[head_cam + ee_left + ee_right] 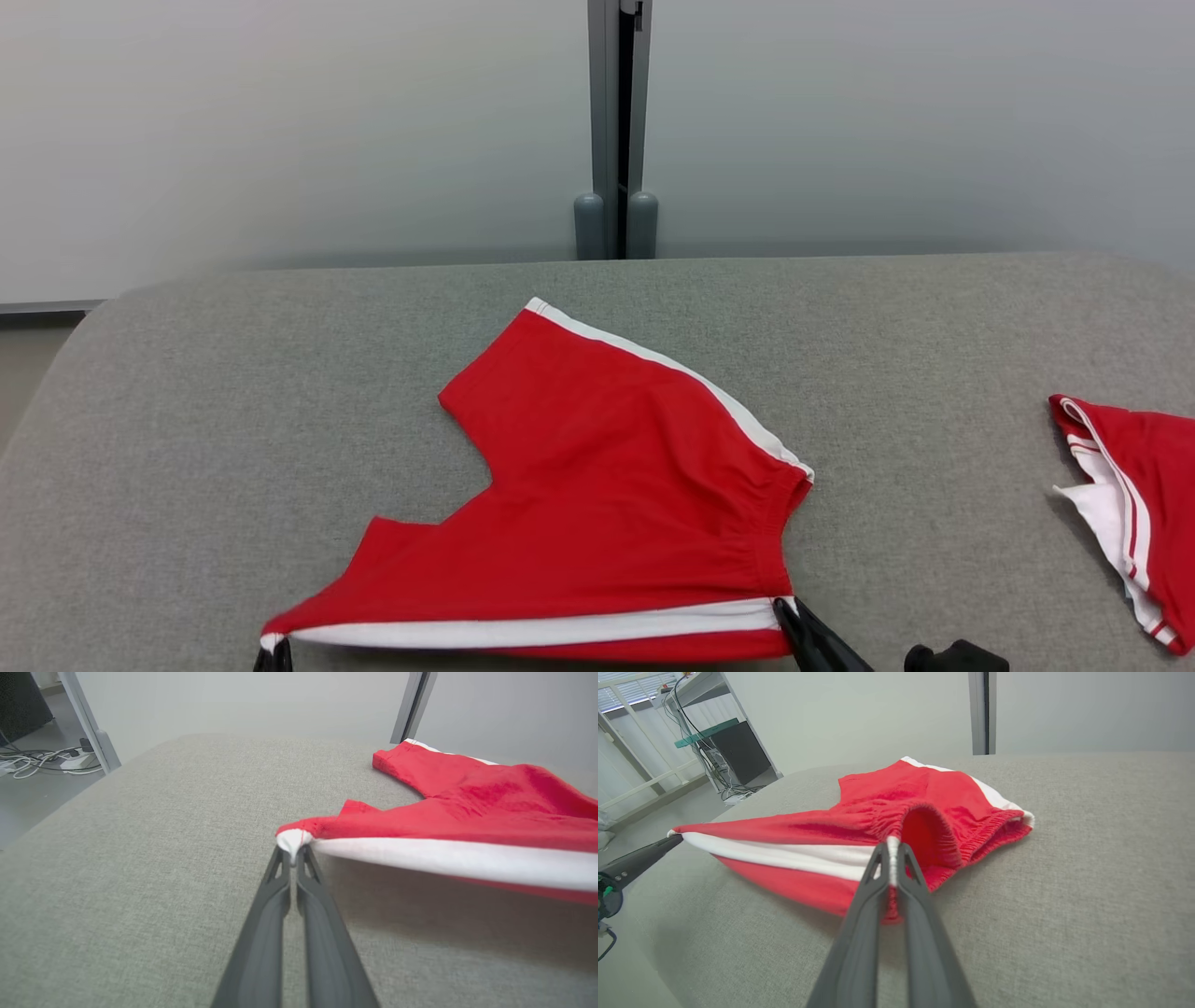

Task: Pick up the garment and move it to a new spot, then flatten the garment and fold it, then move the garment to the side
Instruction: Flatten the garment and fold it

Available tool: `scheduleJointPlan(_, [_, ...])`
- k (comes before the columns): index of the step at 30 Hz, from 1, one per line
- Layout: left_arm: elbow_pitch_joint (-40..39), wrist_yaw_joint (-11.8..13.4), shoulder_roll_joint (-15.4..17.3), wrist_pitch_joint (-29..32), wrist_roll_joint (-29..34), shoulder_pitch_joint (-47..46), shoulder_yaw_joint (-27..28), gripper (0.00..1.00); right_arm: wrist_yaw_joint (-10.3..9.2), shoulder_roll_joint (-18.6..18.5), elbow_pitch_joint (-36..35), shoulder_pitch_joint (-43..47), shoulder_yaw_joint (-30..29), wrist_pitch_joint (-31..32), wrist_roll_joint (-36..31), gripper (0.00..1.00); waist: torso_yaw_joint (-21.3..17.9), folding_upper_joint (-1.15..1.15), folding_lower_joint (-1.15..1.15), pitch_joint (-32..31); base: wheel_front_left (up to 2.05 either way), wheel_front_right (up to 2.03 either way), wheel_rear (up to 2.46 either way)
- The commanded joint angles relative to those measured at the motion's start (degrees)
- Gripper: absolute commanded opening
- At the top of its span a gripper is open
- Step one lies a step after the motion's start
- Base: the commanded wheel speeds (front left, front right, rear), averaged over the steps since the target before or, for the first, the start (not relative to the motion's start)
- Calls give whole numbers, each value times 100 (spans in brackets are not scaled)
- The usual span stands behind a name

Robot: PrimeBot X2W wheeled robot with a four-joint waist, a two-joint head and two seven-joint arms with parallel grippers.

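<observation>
Left gripper [273, 656] shows at the bottom edge of the head view, pinched shut on the white-striped leg-hem corner of the red shorts [607, 467]. The right gripper [794, 623] is closed on the waistband end of the same stripe. The near edge is stretched taut between them, and the rest of the shorts lies on the grey fabric surface [233, 420], near its front middle. A second red garment [1139, 504] lies well apart at the right edge. Behind stand pale wall panels [280, 121] joined by a grey post [616, 121].

In the left wrist view, the fingers meet around the white corner. The stripe hangs just above the cloth-covered top and casts a shadow. White cables [42, 760] trail over the floor at upper left.

In the right wrist view, the fingers clamp the stripe beside the open, gathered waistband. A dark cabinet [738, 751] with dangling wires stands past the surface's rounded corner.
</observation>
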Motion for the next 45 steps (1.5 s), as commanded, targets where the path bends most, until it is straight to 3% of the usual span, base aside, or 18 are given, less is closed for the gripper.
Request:
scheduleJointPlan(1, [-166,-27,86,-24,84,-136,93,0,-14,7,-39,-52,-116,-31,64,0,-19,3,1,48,0,0,0])
scheduleJointPlan(8, [-376,-251,317,-25,295,-1148,-48,0,-14,355,-10,-628,-559,-30,297,0,-122,3,1,460,0,0,0])
scheduleJointPlan(19, [526,-453,938,123,515,-3351,-812,0,-14,780,329,-1616,-1169,-31,392,0,-560,3,1,1351,0,0,0])
scheduleJointPlan(31, [1497,-471,1494,865,216,-5277,-2090,0,-9,835,646,-2487,-813,-29,737,0,-983,3,1,2099,0,0,0])
scheduleJointPlan(41, [2477,-473,1703,1211,163,-6193,-2636,0,-9,834,966,-2906,-444,-28,934,0,-1225,3,1,2479,0,0,0])
scheduleJointPlan(45, [2825,-441,1676,1152,206,-6393,-2706,0,-9,828,822,-2983,-597,-29,883,0,-1286,3,1,2598,0,0,0])
